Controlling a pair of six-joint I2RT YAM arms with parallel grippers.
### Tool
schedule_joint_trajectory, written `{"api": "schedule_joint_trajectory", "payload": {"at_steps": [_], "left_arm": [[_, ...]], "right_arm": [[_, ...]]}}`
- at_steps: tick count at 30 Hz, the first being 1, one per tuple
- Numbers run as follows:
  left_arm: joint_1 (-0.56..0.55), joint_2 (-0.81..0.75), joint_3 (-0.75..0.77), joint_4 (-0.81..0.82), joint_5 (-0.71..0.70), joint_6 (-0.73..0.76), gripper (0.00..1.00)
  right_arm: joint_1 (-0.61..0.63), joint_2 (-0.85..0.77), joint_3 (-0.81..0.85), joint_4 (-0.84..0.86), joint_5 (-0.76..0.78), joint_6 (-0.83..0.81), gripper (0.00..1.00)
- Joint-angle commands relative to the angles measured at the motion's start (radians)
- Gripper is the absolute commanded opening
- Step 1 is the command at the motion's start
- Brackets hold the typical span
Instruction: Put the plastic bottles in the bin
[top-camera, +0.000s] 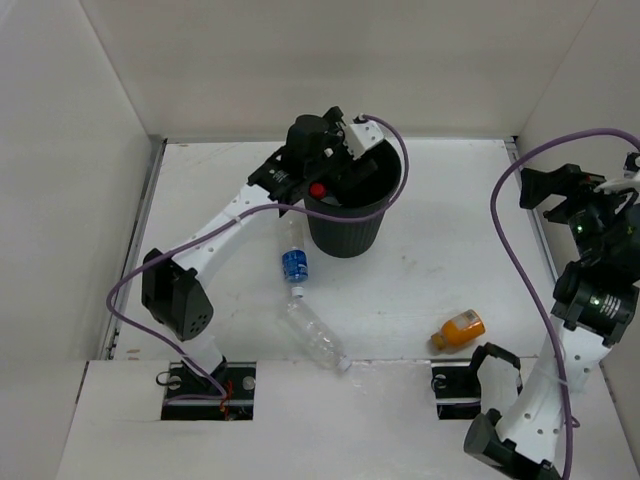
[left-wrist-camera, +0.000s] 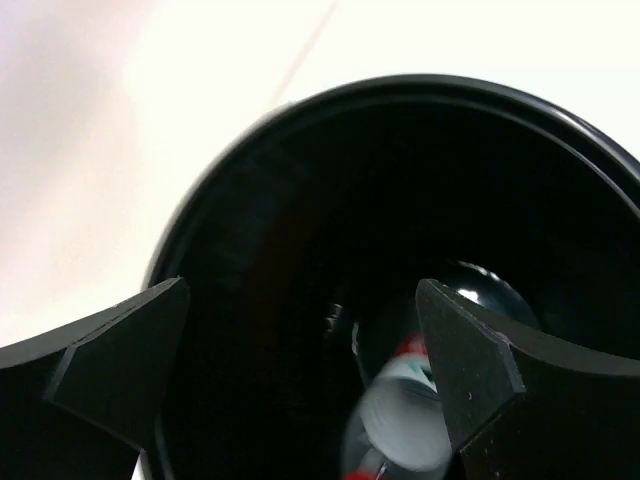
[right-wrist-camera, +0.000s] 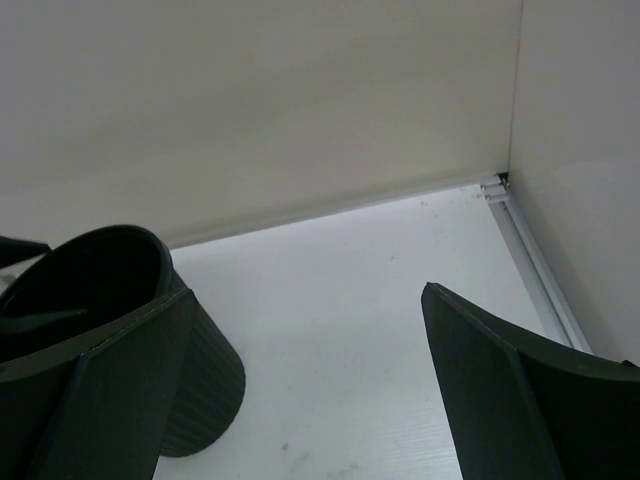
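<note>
My left gripper (top-camera: 335, 178) hangs over the mouth of the black bin (top-camera: 350, 235), its jaws wide open. In the left wrist view the gripper (left-wrist-camera: 302, 290) looks down into the bin (left-wrist-camera: 420, 85). The red-labelled bottle (left-wrist-camera: 405, 410) is blurred inside the bin, by the right finger, not gripped. Its red cap (top-camera: 317, 189) shows at the bin's rim. The blue-labelled bottle (top-camera: 294, 262), the clear unlabelled bottle (top-camera: 316, 337) and the orange bottle (top-camera: 459, 330) lie on the table. My right gripper (top-camera: 545, 190) is open and empty at the far right.
White walls enclose the table on three sides, with a metal rail (right-wrist-camera: 530, 250) along the right wall. The right wrist view shows the bin (right-wrist-camera: 200, 380) to its left and bare table under the right gripper (right-wrist-camera: 308, 292).
</note>
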Motion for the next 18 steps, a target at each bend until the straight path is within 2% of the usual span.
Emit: {"api": "schedule_joint_trajectory", "payload": {"at_steps": [1, 3, 6, 13, 15, 18], "left_arm": [[0.015, -0.101, 0.059, 0.13, -0.068, -0.023, 1.0], [0.038, -0.13, 0.099, 0.146, -0.144, -0.014, 1.0], [0.129, -0.181, 0.136, 0.147, -0.184, 0.0, 1.0], [0.382, -0.267, 0.162, 0.123, -0.247, 0.008, 1.0], [0.437, -0.299, 0.133, 0.116, -0.284, 0.0, 1.0], [0.495, -0.366, 0.037, 0.123, -0.289, -0.001, 1.0]], "right_arm": [[0.04, 0.042, 0.051, -0.068, 0.01, -0.061, 1.0], [0.086, 0.092, 0.08, -0.136, 0.051, -0.096, 1.0], [0.16, 0.172, 0.149, -0.259, 0.132, -0.162, 1.0], [0.262, 0.252, 0.228, -0.385, 0.122, -0.205, 1.0], [0.301, 0.277, 0.258, -0.405, 0.136, -0.21, 1.0], [0.329, 0.26, 0.264, -0.35, 0.137, -0.194, 1.0]]}}
